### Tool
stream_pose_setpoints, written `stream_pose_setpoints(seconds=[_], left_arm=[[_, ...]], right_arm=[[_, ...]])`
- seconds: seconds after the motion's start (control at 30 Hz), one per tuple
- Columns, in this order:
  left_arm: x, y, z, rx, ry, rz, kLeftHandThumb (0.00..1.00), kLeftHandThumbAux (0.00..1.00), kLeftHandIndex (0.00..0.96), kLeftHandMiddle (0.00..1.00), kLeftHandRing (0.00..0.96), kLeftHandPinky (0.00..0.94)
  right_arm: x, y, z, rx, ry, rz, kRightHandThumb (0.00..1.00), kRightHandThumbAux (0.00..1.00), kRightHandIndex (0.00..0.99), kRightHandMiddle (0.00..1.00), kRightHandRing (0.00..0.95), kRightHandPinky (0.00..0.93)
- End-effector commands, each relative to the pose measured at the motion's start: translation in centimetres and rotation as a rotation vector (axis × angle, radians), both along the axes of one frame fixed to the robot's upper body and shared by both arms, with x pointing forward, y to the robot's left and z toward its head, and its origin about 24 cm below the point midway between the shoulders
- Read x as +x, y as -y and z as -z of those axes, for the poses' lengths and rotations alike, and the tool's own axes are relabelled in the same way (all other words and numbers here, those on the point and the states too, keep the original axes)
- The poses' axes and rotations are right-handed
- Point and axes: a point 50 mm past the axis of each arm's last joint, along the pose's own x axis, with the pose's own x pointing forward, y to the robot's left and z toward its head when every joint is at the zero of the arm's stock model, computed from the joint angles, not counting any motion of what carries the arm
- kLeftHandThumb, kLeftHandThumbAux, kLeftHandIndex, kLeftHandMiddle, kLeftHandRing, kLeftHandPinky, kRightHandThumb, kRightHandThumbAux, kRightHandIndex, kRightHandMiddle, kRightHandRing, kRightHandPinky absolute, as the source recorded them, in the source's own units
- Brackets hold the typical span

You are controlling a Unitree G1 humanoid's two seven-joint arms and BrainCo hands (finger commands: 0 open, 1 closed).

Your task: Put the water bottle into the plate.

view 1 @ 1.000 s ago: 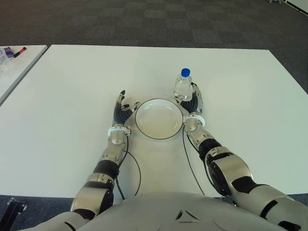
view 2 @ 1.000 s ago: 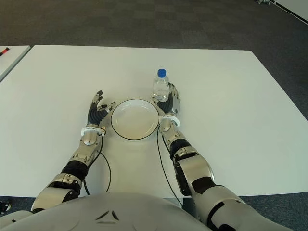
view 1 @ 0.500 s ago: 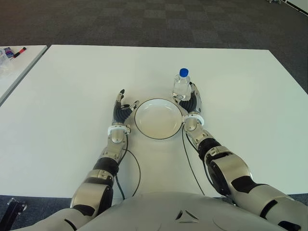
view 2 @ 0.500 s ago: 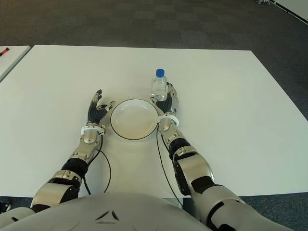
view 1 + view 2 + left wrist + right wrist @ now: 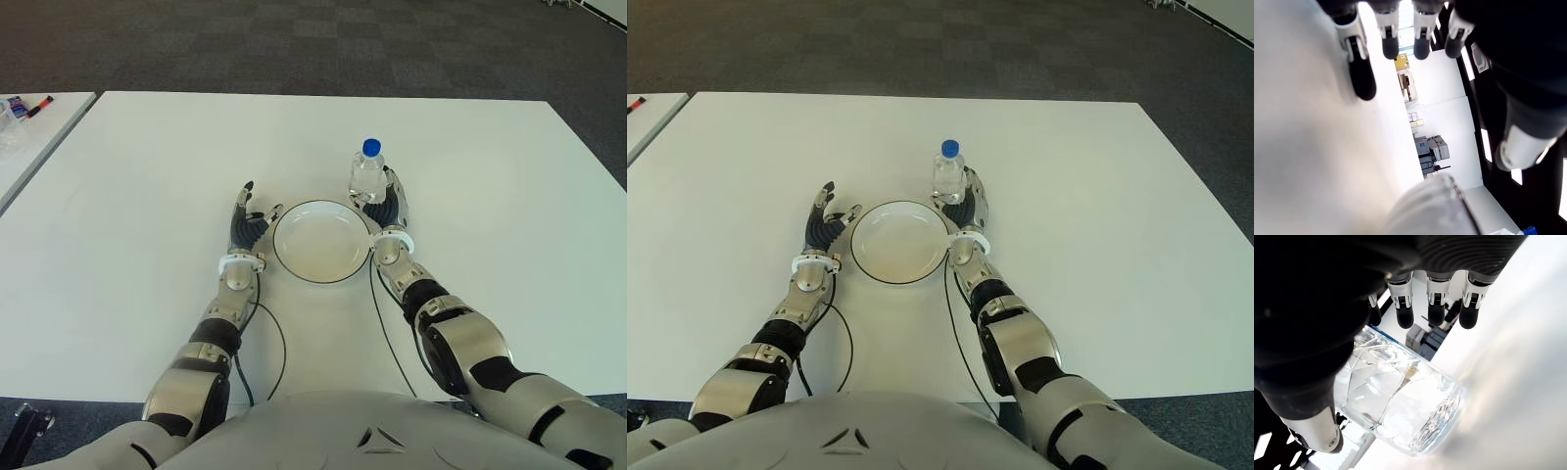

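Since the earlier frame, the right hand [image 5: 389, 208] and the water bottle [image 5: 367, 173] have shifted slightly toward the robot's left; the plate [image 5: 321, 242] and left hand [image 5: 246, 225] sit almost where they were.

Near field: both forearms extend from the robot's torso onto the white table [image 5: 127, 186]. A black cable [image 5: 272, 338] runs along each forearm.

Middle field: the white plate with its dark rim lies between the two hands. The left hand shows at the plate's 9 o'clock, just beside the rim, fingers extended and loosely spread, holding nothing. Its position suggests it stands ready to steady the plate; contact with the rim cannot be confirmed.

Far field: the water bottle stands upright on the table at the plate's 1 o'clock, outside the rim, blue cap up. The right hand is at the bottle's near-right side. In the right wrist view, the fingers [image 5: 1436, 308] are straight and extended past the clear bottle body, and the thumb [image 5: 1317, 431] lies on the opposite side. The bottle sits within the open span of the hand; the hand has not closed on it. This placement brackets the bottle for an enclosing grasp.

Judgement: the task stands at the pre-grasp step. The bottle is not yet in the plate.
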Motion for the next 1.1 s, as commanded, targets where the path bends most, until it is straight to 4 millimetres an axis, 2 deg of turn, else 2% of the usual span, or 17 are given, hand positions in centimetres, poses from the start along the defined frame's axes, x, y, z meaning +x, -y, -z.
stream_pose_setpoints(seconds=[0.03, 0.43, 0.57, 1.1], left_arm=[[-3.2, 0.6, 3.9, 0.008, -0.231, 0.034, 0.207, 0.634, 0.000, 0.000, 0.000, 0.000], [-3.2, 0.5, 3.9, 0.010, -0.235, 0.037, 0.217, 0.649, 0.000, 0.000, 0.000, 0.000], [-3.2, 0.6, 3.9, 0.016, -0.234, 0.034, 0.216, 0.649, 0.000, 0.000, 0.000, 0.000], [-3.3, 0.8, 4.0, 0.009, -0.235, 0.036, 0.220, 0.631, 0.000, 0.000, 0.000, 0.000]], right_arm=[[0.3, -0.6, -0.2, 0.017, -0.010, -0.003, 0.000, 0.742, 0.000, 0.000, 0.001, 0.059], [1.9, -0.1, -1.8, -0.003, 0.004, 0.003, 0.000, 0.734, 0.000, 0.000, 0.001, 0.060], [2.9, 0.1, -3.1, 0.007, 0.028, 0.011, 0.000, 0.756, 0.000, 0.000, 0.005, 0.069], [3.6, 0.1, -4.0, -0.005, 0.042, 0.016, 0.000, 0.820, 0.000, 0.000, 0.019, 0.089]])
